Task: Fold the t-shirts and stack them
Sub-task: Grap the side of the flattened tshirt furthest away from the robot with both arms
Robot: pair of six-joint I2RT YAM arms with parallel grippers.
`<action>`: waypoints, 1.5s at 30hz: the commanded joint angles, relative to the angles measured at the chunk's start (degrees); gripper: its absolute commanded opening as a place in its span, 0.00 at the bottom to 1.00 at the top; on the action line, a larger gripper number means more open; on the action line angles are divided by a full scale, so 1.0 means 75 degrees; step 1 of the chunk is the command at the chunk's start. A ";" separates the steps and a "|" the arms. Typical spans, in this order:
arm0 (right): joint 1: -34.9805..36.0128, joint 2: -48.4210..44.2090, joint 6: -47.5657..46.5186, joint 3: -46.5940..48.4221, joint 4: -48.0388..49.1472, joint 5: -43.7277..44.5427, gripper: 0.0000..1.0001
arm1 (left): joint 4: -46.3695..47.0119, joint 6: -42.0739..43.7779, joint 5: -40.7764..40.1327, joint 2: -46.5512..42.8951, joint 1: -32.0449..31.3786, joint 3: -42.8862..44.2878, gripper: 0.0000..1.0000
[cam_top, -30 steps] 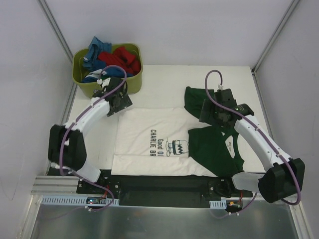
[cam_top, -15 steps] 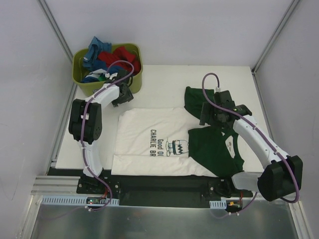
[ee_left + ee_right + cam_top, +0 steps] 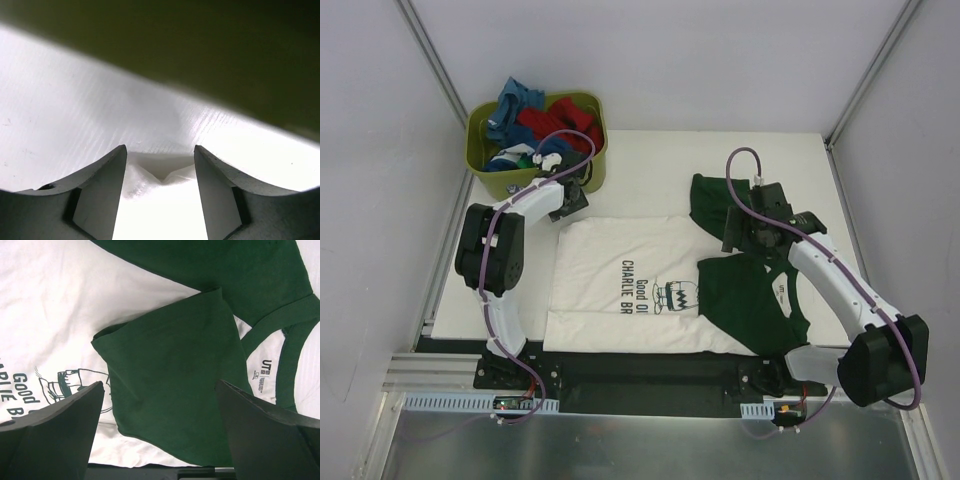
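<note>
The cream t-shirt (image 3: 610, 270) with black "Charlie Brown" print lies flat on the white table. One dark green sleeve (image 3: 745, 295) is folded onto its chest, and the other sleeve (image 3: 708, 200) lies spread at the far side. My left gripper (image 3: 568, 200) is low at the shirt's far left hem corner. In the left wrist view it (image 3: 160, 150) is open, with the cream corner (image 3: 160, 200) bunched between the fingers. My right gripper (image 3: 745, 235) hovers open and empty over the folded sleeve (image 3: 170, 350). Blue (image 3: 515, 100) and red (image 3: 565, 115) shirts lie in the tub.
The olive-green tub (image 3: 500, 180) stands at the far left corner, right behind my left gripper; its wall (image 3: 200, 40) fills the top of the left wrist view. Bare white table (image 3: 650, 165) lies behind the shirt. Frame posts and white walls enclose the table.
My left arm has raised its elbow and swung toward the tub, and the gripper has come down onto the shirt's far left corner. My right arm has barely moved.
</note>
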 commanded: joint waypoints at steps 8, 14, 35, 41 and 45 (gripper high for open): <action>-0.0061 -0.0367 -0.0288 -0.0100 0.0107 0.0110 0.97 | -0.0870 0.0206 -0.0498 -0.0524 -0.0110 0.0384 0.60; -0.0061 -0.0390 -0.0276 -0.0135 0.0142 0.0086 0.97 | -0.0859 0.0477 -0.0721 -0.1367 -0.0180 0.0467 0.61; -0.0061 -0.0460 -0.0358 -0.0299 0.0154 0.0086 0.97 | -0.0683 -0.1222 -0.1060 -0.0761 -0.0731 -0.0565 0.59; -0.0060 -0.0566 -0.0452 -0.0358 0.0143 0.0145 0.97 | -0.0683 -0.1585 -0.1377 -0.0291 -0.0696 -0.0331 0.55; -0.0061 -0.0624 -0.0499 -0.0370 0.0119 0.0133 0.97 | -0.0706 -0.1655 -0.1412 -0.0126 -0.0696 -0.0190 0.52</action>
